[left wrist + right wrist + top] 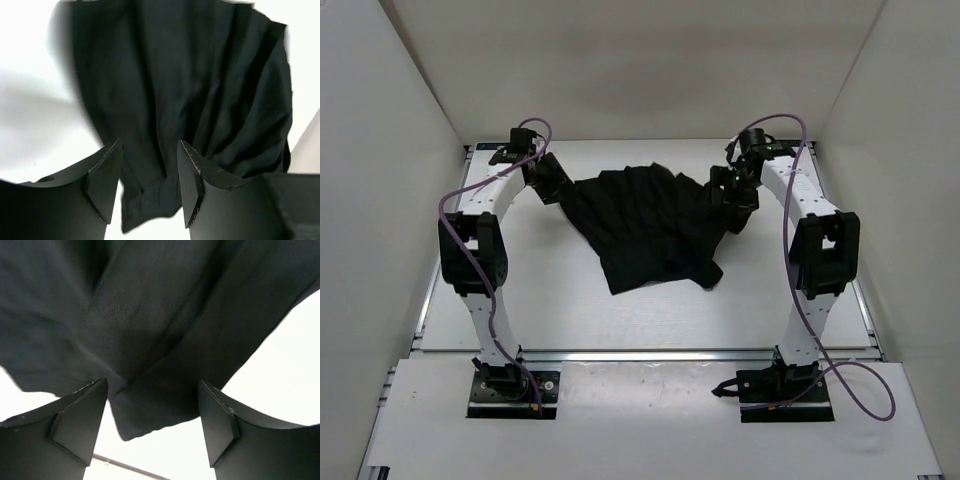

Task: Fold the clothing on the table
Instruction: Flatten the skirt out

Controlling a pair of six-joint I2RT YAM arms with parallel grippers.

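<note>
One wide white table is carrying everything. The black clothing is lying on the far half of it, between the two claws. The clothing is spread out, with long ridges running across it, and an uneven corner is pointing toward the arm bases. The left arm and the right arm are both reaching forward and bending inward toward the cloth.

The left claw is sitting at the left edge of the clothing. In its own wrist view this claw is keeping its fingers apart at a middle width, and they are pinching nothing. The cloth is lying beyond and under the gap, and a hem corner is passing between the fingers. Bare table is showing to the left of the claw.

The right claw is sitting over the right edge of the clothing. In its wrist view this claw is standing wide, and it is gripping nothing. A fold of cloth is ending in a rounded corner between the fingers, and bare table is showing to the right of the claw. I cannot tell if either claw is touching the cloth.
</note>
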